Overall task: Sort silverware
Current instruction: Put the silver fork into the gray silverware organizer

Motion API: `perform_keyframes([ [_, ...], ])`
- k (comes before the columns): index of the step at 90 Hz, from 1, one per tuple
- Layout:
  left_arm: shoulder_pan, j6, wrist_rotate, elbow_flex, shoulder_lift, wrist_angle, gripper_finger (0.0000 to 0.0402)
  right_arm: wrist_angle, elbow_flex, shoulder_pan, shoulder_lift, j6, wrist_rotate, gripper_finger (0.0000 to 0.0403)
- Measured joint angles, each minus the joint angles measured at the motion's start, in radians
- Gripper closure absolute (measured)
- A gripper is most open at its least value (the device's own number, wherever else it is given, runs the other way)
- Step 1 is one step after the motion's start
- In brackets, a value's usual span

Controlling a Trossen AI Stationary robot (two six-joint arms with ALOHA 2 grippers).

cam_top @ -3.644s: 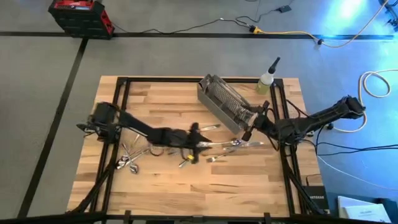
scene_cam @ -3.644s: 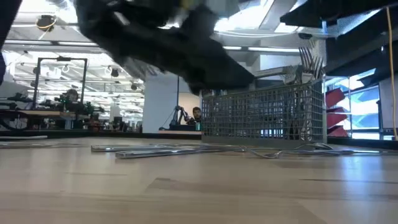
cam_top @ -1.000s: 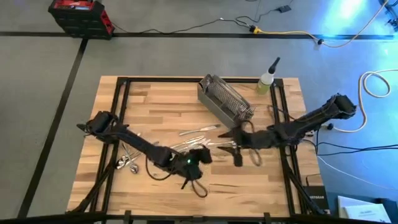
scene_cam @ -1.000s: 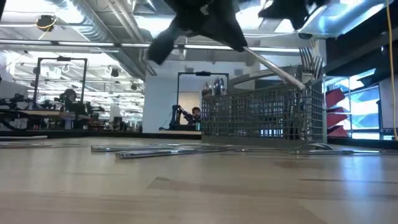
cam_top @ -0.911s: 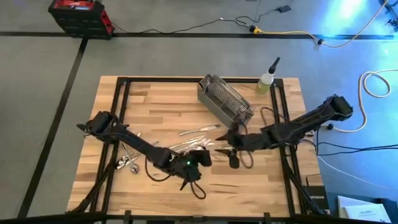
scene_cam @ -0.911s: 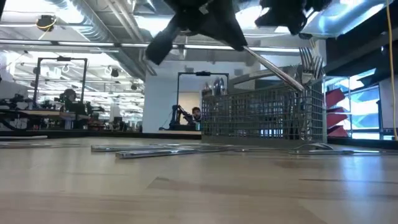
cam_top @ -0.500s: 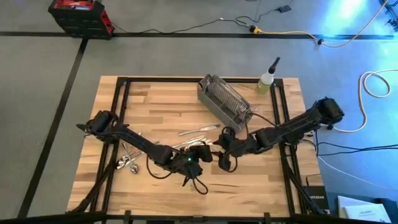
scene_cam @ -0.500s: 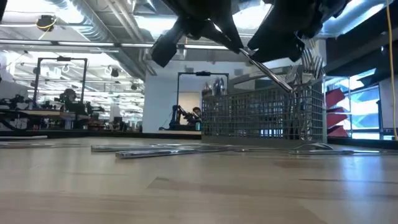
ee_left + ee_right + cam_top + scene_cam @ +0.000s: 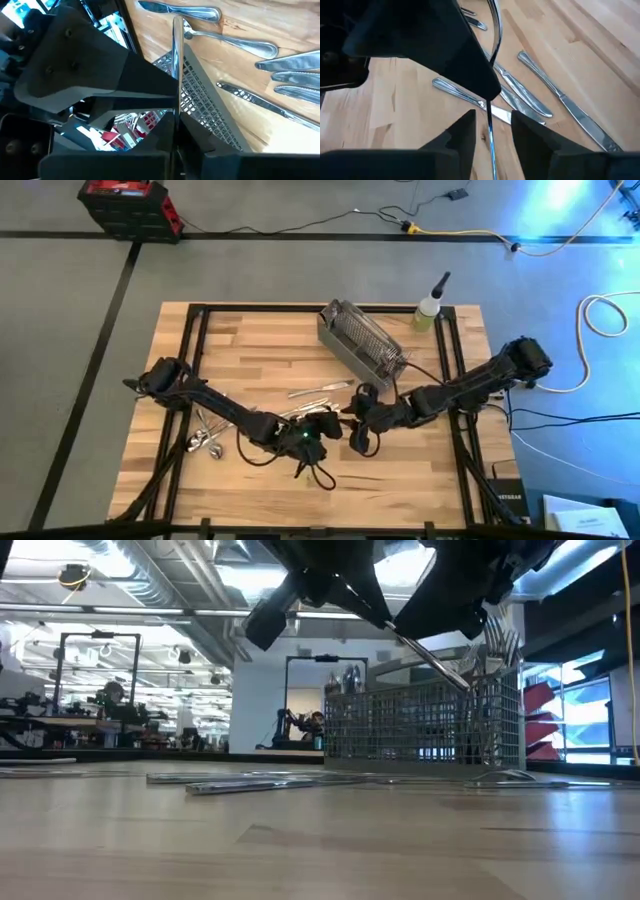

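While held by left claw [image 9: 322, 428], utensil [image 9: 491, 127] btwn right claw [image 9: 491, 131] fingers.

Both arms reach to table centre; left tool [image 9: 322, 428] clamped, right tool [image 9: 352, 423] parted, nearly touching.

Two dark, slim jointed arms; the left arm [image 9: 215, 410] trails a looping black cable [image 9: 318, 476] and shows a green light.

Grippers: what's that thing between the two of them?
A slim silver utensil, clamped in the left gripper, with its free end inside the open right gripper. Both wrist views show it.
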Motion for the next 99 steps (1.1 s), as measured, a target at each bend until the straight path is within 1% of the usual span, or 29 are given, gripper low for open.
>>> perform_keyframes([
  [15, 0.0, -0.005, 0.0, 0.0, 0.0, 0.0, 0.0401, 0.005, 0.0, 0.0, 0.005, -0.011, -0.009, 0.0307],
  [34, 0.005, -0.007, 0.0, 0.0, 0.0, 0.001, 0.0401, 0.025, 0.0, -0.007, 0.059, -0.033, -0.068, 0.0308],
  [42, 0.005, -0.019, 0.0, 0.0, 0.0, 0.002, 0.0401, 0.034, 0.0, -0.011, 0.071, -0.048, -0.067, 0.0312],
  [60, 0.006, -0.025, 0.001, -0.014, 0.0, 0.002, 0.0401, 0.041, 0.002, -0.011, 0.071, -0.059, -0.062, 0.0341],
  [84, 0.006, -0.026, 0.001, -0.02, 0.0, 0.001, 0.0401, 0.033, 0.016, -0.013, 0.071, -0.074, -0.051, 0.0347],
  [91, 0.006, -0.026, 0.002, -0.021, 0.0, 0.0, 0.0401, 0.025, 0.016, -0.019, 0.071, -0.074, -0.051, 0.0359],
  [99, 0.006, -0.026, 0.002, -0.021, 0.0, -0.001, 0.0401, 0.024, 0.016, -0.019, 0.071, -0.093, -0.052, 0.039],
])
